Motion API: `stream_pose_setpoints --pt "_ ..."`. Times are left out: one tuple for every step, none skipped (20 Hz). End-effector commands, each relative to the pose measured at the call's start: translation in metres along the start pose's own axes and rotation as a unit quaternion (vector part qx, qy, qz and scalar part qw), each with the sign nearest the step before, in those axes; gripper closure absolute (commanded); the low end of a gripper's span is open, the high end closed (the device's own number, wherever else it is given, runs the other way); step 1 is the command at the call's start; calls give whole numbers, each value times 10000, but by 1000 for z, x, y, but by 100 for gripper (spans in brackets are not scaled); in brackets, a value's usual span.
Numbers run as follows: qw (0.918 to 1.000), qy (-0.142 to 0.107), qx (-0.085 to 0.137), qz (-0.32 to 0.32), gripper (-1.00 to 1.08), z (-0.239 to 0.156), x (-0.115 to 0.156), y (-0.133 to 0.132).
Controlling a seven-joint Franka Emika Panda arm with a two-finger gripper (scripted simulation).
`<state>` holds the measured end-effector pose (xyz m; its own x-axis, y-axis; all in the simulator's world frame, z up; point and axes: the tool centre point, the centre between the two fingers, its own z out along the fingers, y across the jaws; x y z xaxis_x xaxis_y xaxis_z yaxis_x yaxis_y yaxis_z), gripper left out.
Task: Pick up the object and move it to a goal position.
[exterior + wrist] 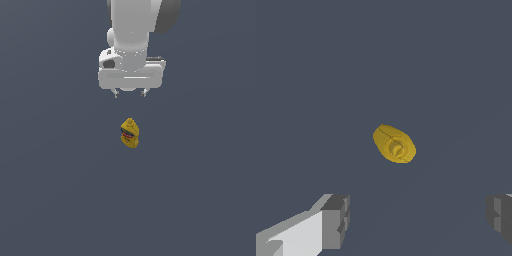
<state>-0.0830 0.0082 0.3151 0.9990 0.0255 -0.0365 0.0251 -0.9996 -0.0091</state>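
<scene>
Tool (130, 93) hangs open above bottle (130, 133), plain grey floor (50, 190).

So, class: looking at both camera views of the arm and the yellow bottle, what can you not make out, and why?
- Label text on the bottle: too small in the exterior view; the wrist view shows only its cap end.
- The arm above the wrist: cut off by the exterior view's upper edge.
- The gripper: one finger and its partner are cut by the wrist view's edges.
- The goal position: no marker in either view.
</scene>
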Motion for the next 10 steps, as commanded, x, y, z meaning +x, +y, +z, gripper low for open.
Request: stream_pose_setpoints --pt "10000 1 -1 -25 -92 1 0 0" --pt "10000 2 -1 -47 -92 1 0 0" --pt "10000 3 -2 -75 -92 2 0 0" --pt "9999 4 -2 -109 -92 2 1 0" --pt "9999 6 -2 -150 -92 3 1 0" --pt "9998 7 -2 -198 -92 4 1 0" --pt "9997 9 -3 -253 -92 5 1 0" --pt "9995 12 -4 -314 -92 7 1 0" --pt "9993 15 -5 -381 -92 8 2 0" --pt "9990 18 -6 -454 -92 10 2 0"
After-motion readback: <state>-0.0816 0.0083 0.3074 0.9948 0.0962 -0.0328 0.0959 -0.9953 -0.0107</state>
